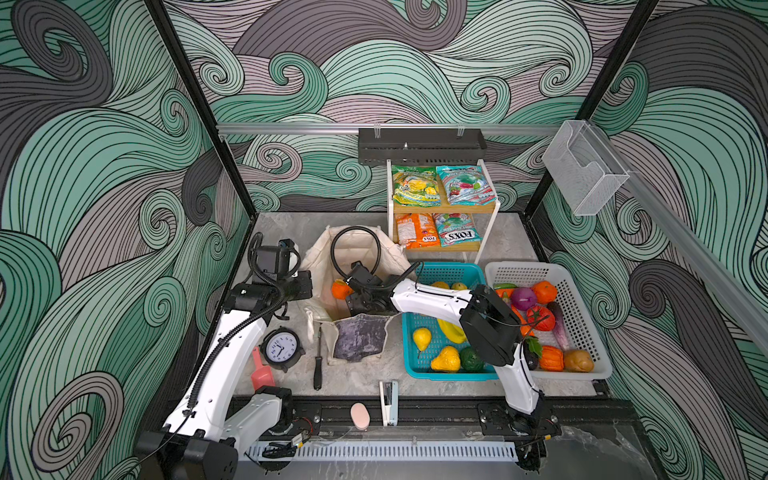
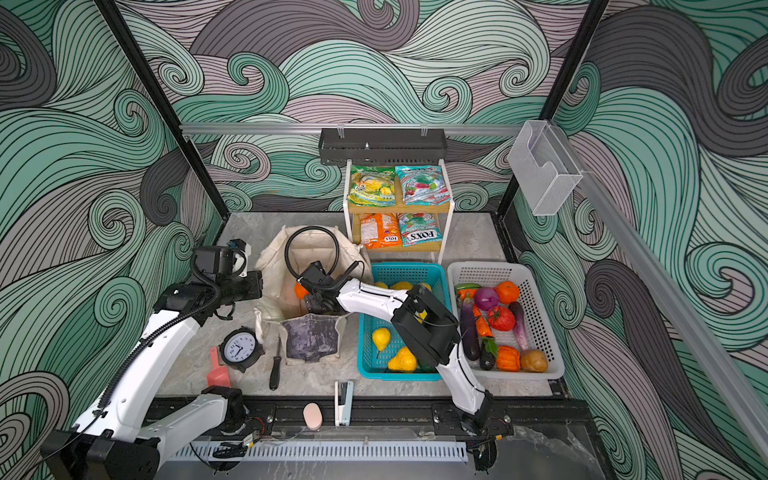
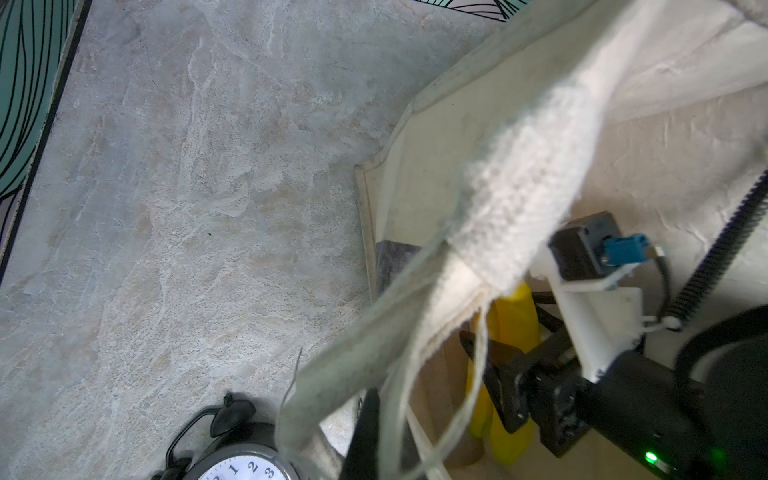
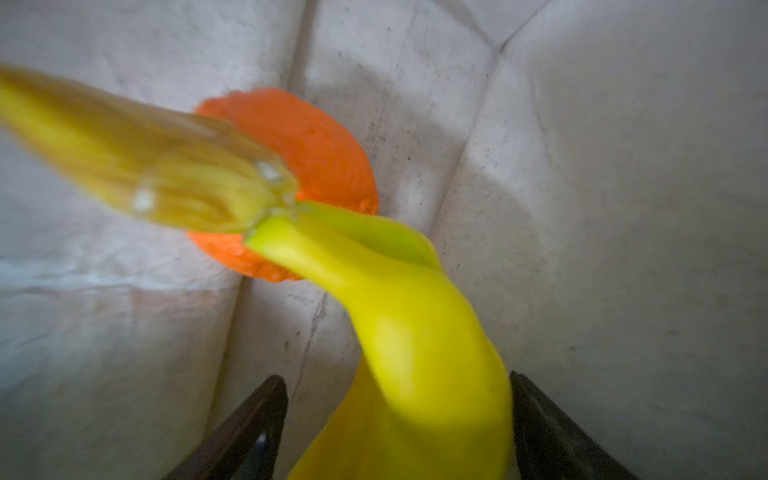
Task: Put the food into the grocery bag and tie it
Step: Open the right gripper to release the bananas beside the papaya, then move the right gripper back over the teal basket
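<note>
The grocery bag [image 1: 360, 340] [image 2: 312, 337] stands open in both top views, with an orange [image 1: 339, 289] [image 4: 320, 158] inside. My right gripper [image 1: 368, 305] [image 4: 397, 376] is down inside the bag and its jaws are open. Yellow bananas [image 4: 419, 332] [image 3: 515, 316] hang blurred between them, with a gap on one side. My left gripper [image 1: 306, 285] [image 3: 370, 419] is shut on the bag's cream strap [image 3: 511, 208] at the left rim. Candy packets [image 1: 442, 187] lie on the shelf behind.
A teal basket [image 1: 451, 376] with yellow fruit and a white basket [image 1: 582, 291] with vegetables stand right of the bag. On the table's left and front lie a black clock [image 1: 281, 348], a screwdriver [image 1: 318, 368], a pink scoop [image 1: 262, 376] and a stapler [image 1: 389, 402].
</note>
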